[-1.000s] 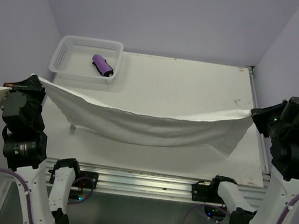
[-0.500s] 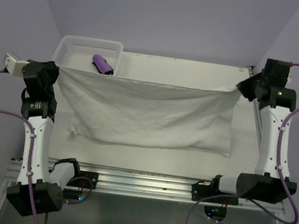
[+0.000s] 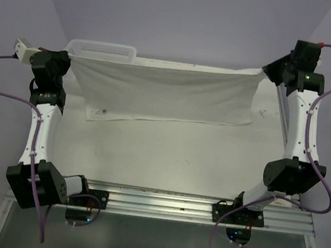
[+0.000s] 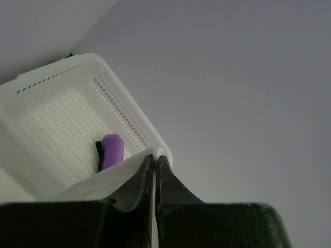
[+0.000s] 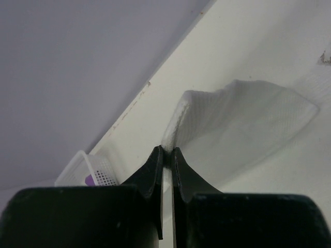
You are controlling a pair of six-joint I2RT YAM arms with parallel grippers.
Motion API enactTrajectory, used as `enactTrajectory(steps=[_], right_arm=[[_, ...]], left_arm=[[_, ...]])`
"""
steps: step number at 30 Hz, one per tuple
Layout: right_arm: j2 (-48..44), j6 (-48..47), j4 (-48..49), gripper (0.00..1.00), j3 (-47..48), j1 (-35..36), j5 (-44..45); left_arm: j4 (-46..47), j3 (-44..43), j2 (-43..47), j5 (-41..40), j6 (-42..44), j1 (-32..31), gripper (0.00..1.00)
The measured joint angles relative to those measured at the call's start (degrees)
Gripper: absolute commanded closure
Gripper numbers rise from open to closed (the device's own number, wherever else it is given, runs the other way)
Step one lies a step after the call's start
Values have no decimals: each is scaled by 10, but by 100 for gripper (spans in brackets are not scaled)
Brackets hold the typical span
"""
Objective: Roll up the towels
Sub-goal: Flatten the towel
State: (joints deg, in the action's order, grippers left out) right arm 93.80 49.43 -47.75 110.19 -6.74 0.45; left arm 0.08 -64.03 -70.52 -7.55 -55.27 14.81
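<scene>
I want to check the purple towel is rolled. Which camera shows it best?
The left wrist view: the purple towel lies in plain sight in the white basket, dark trim showing. The right wrist view catches only a purple sliver; in the top view the stretched white towel hides it.

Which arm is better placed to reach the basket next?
Left. The left tool grips a corner of the white towel right beside the basket, far left on the table; the right tool holds the opposite corner, far right.
</scene>
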Motion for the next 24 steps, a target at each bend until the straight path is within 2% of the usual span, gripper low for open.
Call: enactTrajectory(steps=[4,11,17,24], right_arm=[[-30,-4,29,100,-52,0,0],[-77,-23,36,100,-173,0,0],[-115,-36,20,100,-182,0,1],[-254,-39,-41,100,-159,0,7]], left_arm=[[14,9,9,7,14,0,100],[19,94,59,10,41,0,100],[1,112,108,12,49,1,100],[-81,81,233,-3,47,2,100]])
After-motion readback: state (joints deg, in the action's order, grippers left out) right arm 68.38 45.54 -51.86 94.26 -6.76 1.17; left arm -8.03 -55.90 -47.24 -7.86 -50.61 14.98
